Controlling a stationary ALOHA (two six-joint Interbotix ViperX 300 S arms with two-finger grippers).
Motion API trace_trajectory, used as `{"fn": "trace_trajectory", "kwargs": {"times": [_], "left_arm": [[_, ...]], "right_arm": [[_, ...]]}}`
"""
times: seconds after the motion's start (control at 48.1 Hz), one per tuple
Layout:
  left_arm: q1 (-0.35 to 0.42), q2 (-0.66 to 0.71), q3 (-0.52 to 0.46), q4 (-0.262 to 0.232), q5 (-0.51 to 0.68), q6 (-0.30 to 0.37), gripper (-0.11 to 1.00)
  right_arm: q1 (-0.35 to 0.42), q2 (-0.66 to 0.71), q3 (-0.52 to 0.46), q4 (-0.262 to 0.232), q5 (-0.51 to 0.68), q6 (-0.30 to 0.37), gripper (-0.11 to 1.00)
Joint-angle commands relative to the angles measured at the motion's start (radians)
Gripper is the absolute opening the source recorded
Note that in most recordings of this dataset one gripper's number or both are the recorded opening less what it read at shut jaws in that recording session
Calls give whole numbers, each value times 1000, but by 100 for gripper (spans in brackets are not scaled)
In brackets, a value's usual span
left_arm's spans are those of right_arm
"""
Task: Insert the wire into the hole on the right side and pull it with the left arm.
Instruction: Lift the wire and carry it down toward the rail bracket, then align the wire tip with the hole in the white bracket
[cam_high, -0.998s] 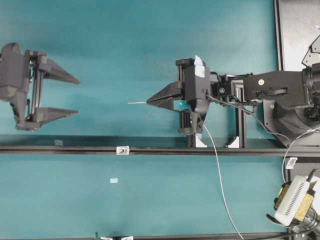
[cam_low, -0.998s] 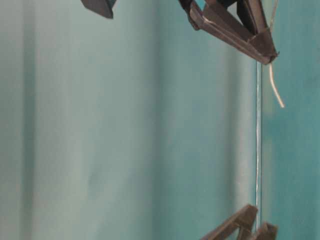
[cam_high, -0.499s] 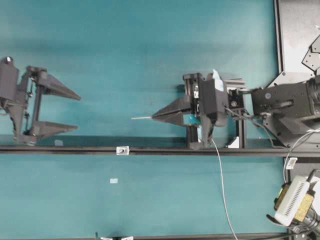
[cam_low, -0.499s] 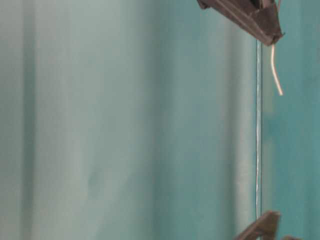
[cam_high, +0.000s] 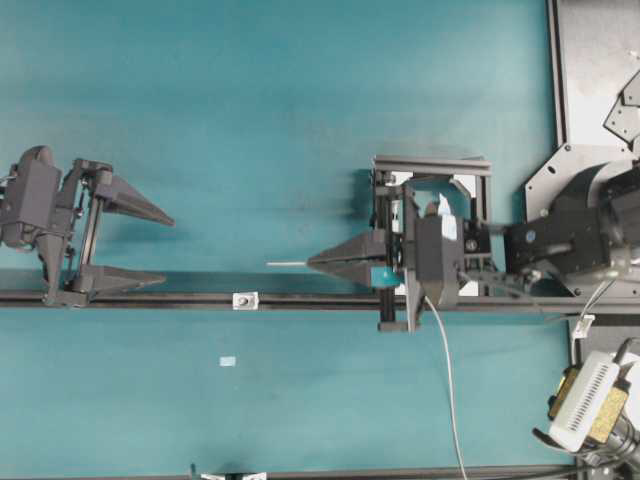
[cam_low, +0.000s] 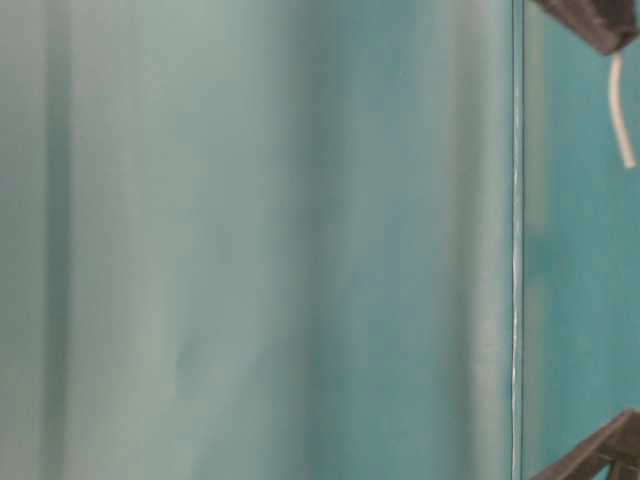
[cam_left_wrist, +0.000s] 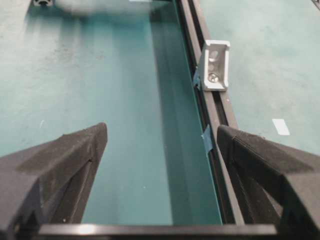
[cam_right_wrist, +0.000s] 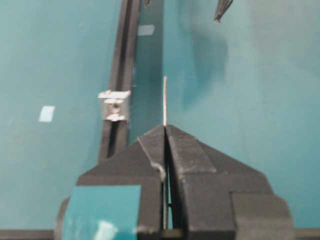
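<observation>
My right gripper (cam_high: 312, 263) is shut on the wire (cam_high: 288, 264). A short straight end of the wire sticks out to the left past the fingertips, and the rest trails behind and down the table (cam_high: 447, 380). In the right wrist view the wire tip (cam_right_wrist: 165, 100) points ahead, to the right of the small white bracket (cam_right_wrist: 115, 105) on the rail. The left wrist view shows the bracket (cam_left_wrist: 216, 66) with its dark hole (cam_left_wrist: 214, 53), ahead and to the right. My left gripper (cam_high: 168, 249) stands open and empty at the far left, its lower finger over the rail.
A black rail (cam_high: 520, 302) crosses the table from left to right. An aluminium frame (cam_high: 432, 164) stands behind the right gripper. A white device (cam_high: 585, 400) sits at the lower right and a black plate (cam_high: 600, 60) at the upper right. A pale tape patch (cam_high: 228, 361) lies below the rail.
The right gripper has carried the wire toward the rail and turned its wrist. The left gripper has also shifted toward the rail and slightly right, still open.
</observation>
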Motion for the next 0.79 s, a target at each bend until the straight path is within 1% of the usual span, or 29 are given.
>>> {"fn": "trace_trajectory", "kwargs": {"times": [0.0, 0.125, 0.27, 0.395, 0.582, 0.769], "left_arm": [[-12, 8, -23, -2, -20, 0, 73], [-21, 32, -43, -2, -23, 0, 73], [-40, 74, -69, -2, -32, 0, 73], [-54, 103, -89, -3, -51, 0, 73], [-63, 133, -109, -5, -74, 0, 73], [-74, 146, -118, -5, -74, 0, 73]], "right_arm": [[58, 21, -21, 72, -61, -26, 1], [120, 63, -32, 153, -118, -52, 1], [175, 103, -41, 216, -163, -60, 1], [210, 135, -52, 245, -192, -61, 1], [241, 181, -64, 278, -229, -63, 1], [259, 221, -77, 285, -262, -63, 1]]}}
